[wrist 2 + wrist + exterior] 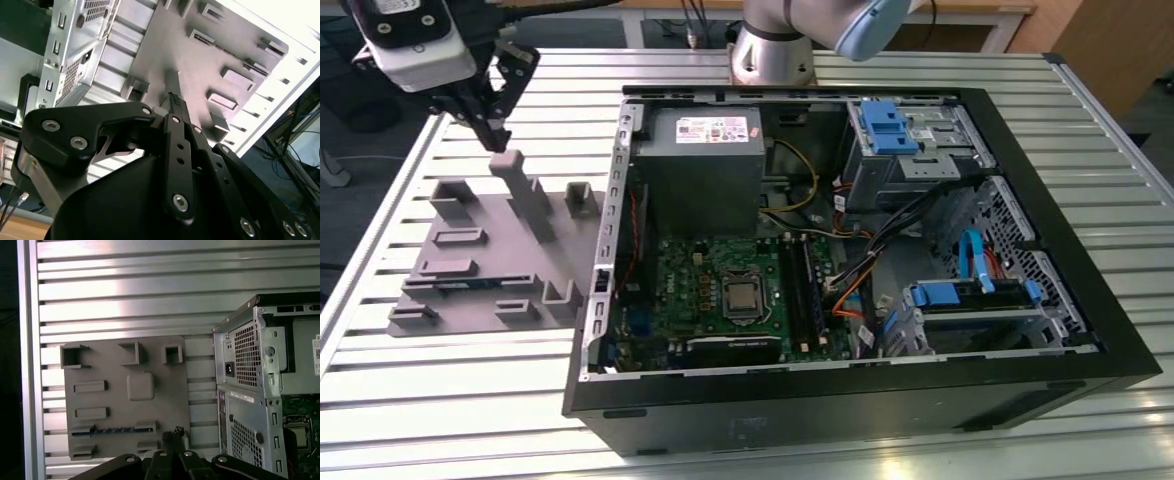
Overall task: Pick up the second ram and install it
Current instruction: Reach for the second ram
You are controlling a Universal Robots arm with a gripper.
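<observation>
Slatted metal table [454, 400] carries a grey tray [480, 290], above which the hand [495, 143] hangs closed, empty.

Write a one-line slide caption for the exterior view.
Gripper just above a tall block of the grey tray, beside the open case on the slatted table.

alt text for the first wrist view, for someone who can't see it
A grey tray on a slatted metal table holds a thin ram stick in one of its slots, and the gripper hangs over the tray close to one end of the stick. A computer case stands beside the tray.
</observation>
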